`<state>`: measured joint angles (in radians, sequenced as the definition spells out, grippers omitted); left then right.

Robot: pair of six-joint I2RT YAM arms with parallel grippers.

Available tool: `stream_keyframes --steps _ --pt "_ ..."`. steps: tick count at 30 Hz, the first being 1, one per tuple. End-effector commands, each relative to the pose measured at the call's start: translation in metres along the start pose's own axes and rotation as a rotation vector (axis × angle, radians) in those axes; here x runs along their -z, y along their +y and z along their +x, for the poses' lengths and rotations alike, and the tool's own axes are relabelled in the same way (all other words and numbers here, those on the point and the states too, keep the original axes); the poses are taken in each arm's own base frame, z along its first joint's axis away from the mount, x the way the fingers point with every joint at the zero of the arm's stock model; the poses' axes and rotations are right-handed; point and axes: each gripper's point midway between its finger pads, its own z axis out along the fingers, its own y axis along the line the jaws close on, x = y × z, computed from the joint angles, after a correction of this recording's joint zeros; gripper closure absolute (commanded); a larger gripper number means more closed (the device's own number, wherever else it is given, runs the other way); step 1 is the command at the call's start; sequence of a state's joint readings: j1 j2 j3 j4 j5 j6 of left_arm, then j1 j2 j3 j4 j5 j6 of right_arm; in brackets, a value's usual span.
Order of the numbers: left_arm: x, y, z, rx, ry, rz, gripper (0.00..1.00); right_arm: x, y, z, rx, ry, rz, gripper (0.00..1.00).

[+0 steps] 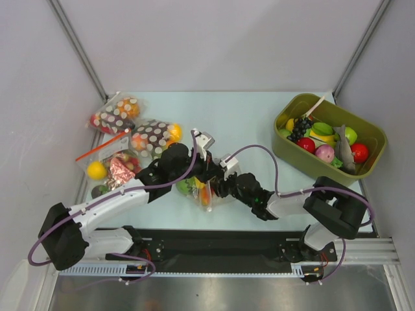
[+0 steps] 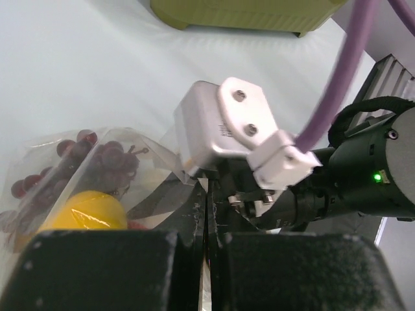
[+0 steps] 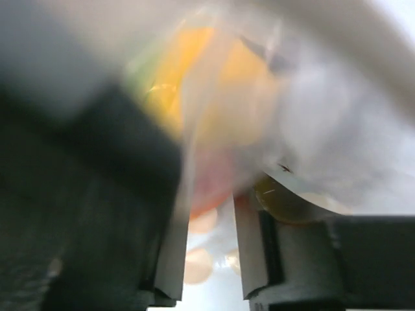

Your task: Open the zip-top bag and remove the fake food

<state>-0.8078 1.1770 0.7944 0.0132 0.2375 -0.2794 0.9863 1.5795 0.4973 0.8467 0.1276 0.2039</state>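
Note:
The clear zip-top bag [image 1: 202, 192] lies near the table's front middle, with both grippers at it. It holds fake food: a green piece [image 1: 187, 186] and an orange piece [image 1: 205, 194]. My left gripper [image 1: 196, 173] comes from the left. In the left wrist view its jaws [image 2: 206, 194] are shut on a thin edge of the bag [image 2: 139, 146], beside purple grapes [image 2: 107, 165] and a yellow fruit [image 2: 84, 210]. My right gripper [image 1: 218, 184] comes from the right. In its blurred wrist view its narrow jaws [image 3: 211, 207] have bag film and orange shapes between them.
An olive bin [image 1: 283, 144] of toy food stands at the back right, and also shows in the left wrist view [image 2: 246, 13]. Two brown white-dotted bags [image 1: 151, 136] [image 1: 117, 113] and a bag with a red strip [image 1: 104, 159] lie at the left. The right wrist [image 2: 363, 175] is close to the left gripper.

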Motion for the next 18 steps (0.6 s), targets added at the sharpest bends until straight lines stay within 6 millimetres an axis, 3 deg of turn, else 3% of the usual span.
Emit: stream_keyframes --steps 1,3,10,16,18 --pt "0.008 -0.005 -0.014 -0.014 -0.043 0.000 1.00 0.010 0.002 -0.045 0.029 -0.152 0.015 0.66" --pt "0.009 0.001 -0.020 -0.012 -0.063 -0.037 1.00 0.017 0.003 -0.052 0.025 -0.166 0.013 0.67" --pt "0.026 0.072 -0.010 0.001 -0.047 -0.416 1.00 0.030 -0.006 -0.053 0.033 -0.158 0.056 0.68" --pt "0.025 0.077 -0.004 0.005 -0.043 -0.434 1.00 0.013 0.001 -0.042 0.042 -0.105 0.025 0.66" --pt "0.028 0.088 0.001 0.003 -0.040 -0.489 1.00 0.008 0.007 -0.042 0.034 -0.109 0.000 0.64"
